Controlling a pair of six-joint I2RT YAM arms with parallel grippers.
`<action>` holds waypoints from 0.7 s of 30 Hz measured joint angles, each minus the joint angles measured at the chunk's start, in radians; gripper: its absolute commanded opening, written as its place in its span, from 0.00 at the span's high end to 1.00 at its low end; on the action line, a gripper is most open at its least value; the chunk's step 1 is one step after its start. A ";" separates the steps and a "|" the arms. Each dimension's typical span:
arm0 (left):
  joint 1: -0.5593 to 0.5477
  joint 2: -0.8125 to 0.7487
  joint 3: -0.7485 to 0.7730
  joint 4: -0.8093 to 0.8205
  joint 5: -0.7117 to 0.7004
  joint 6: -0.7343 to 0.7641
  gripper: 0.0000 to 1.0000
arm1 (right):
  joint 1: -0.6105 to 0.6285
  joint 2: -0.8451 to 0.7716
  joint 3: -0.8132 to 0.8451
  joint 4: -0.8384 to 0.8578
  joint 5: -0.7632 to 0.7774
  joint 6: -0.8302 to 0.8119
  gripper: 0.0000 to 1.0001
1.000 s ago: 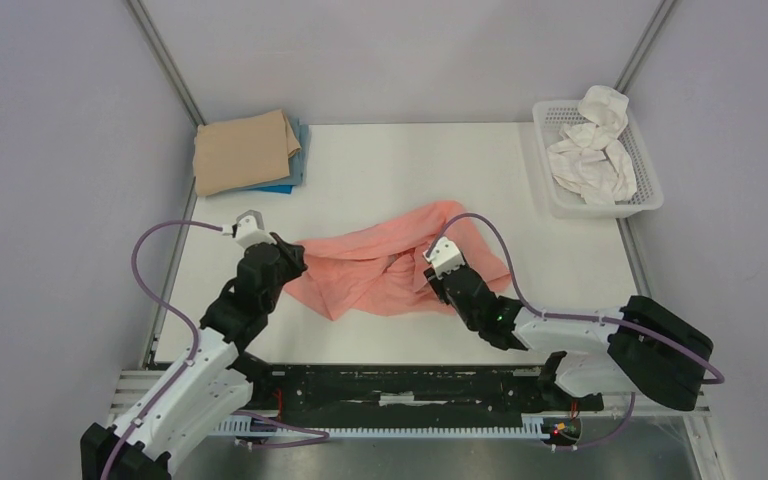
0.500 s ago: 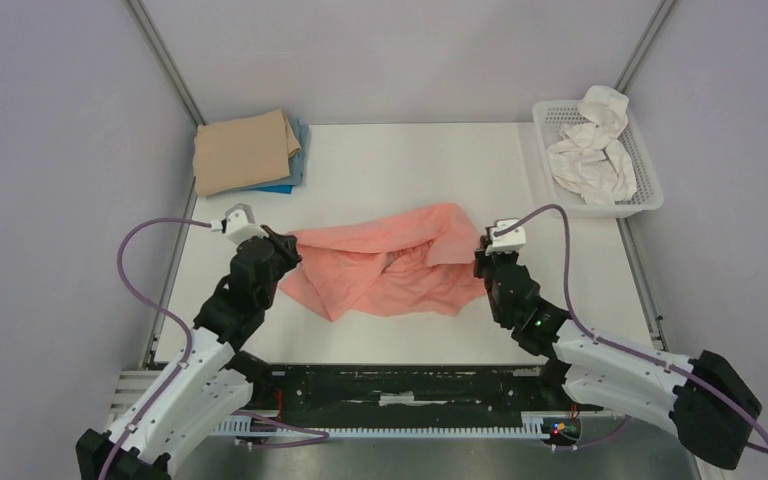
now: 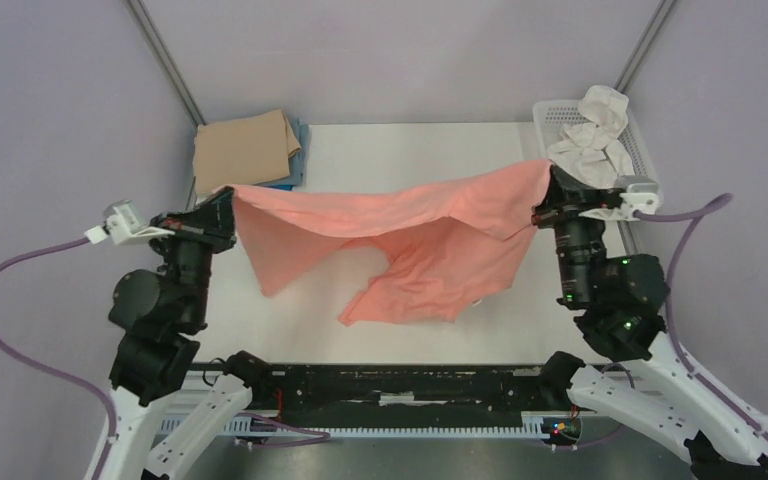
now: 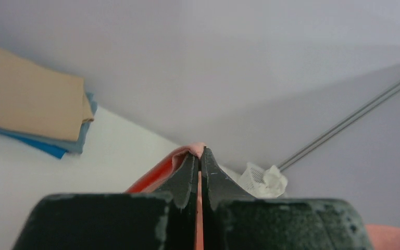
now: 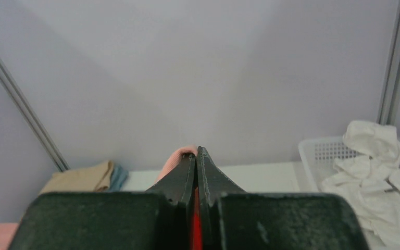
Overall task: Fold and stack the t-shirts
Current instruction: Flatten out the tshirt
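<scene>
At 10 o'clock, the tan shirt lies folded on the blue shirt. The left gripper is clamped on one corner of the pink shirt, and the right gripper is clamped on the opposite corner. The shirt hangs spread above the table. At 2 o'clock, the basket contains crumpled white cloths. Only the top view shows the shirt's full spread. Each wrist view shows closed jaws pinching a pink edge.

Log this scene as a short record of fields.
left jaws: shut on the left end of the salmon-pink shirt
right jaws: shut on its right end
salmon-pink shirt: raised, spread between the two arms, lower part hanging
tan shirt: folded, far-left corner, lying on the blue shirt
basket: far right, holds crumpled white cloth
</scene>
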 measured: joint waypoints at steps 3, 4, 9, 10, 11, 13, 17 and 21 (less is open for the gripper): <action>0.000 -0.005 0.136 -0.013 0.021 0.040 0.98 | 0.000 -0.005 0.155 -0.080 -0.056 -0.016 1.00; 0.000 -0.005 0.181 -0.019 0.028 0.052 0.98 | 0.000 -0.002 0.212 -0.112 -0.078 -0.019 1.00; 0.000 -0.018 0.361 -0.031 0.080 0.084 0.98 | 0.000 0.013 0.500 -0.257 -0.239 -0.013 1.00; 0.000 -0.024 0.384 -0.032 0.091 0.085 0.98 | 0.000 0.016 0.544 -0.278 -0.264 -0.010 1.00; 0.000 -0.029 0.410 -0.033 0.102 0.087 0.98 | 0.000 0.023 0.611 -0.317 -0.298 -0.007 1.00; 0.000 -0.039 0.450 -0.037 0.119 0.090 0.98 | 0.000 0.037 0.714 -0.361 -0.347 -0.002 1.00; 0.000 -0.048 0.516 -0.051 0.144 0.092 0.98 | 0.000 0.048 0.857 -0.429 -0.402 -0.002 1.00; 0.000 -0.047 0.536 -0.077 0.156 0.092 0.98 | 0.000 0.048 0.888 -0.463 -0.396 -0.011 1.00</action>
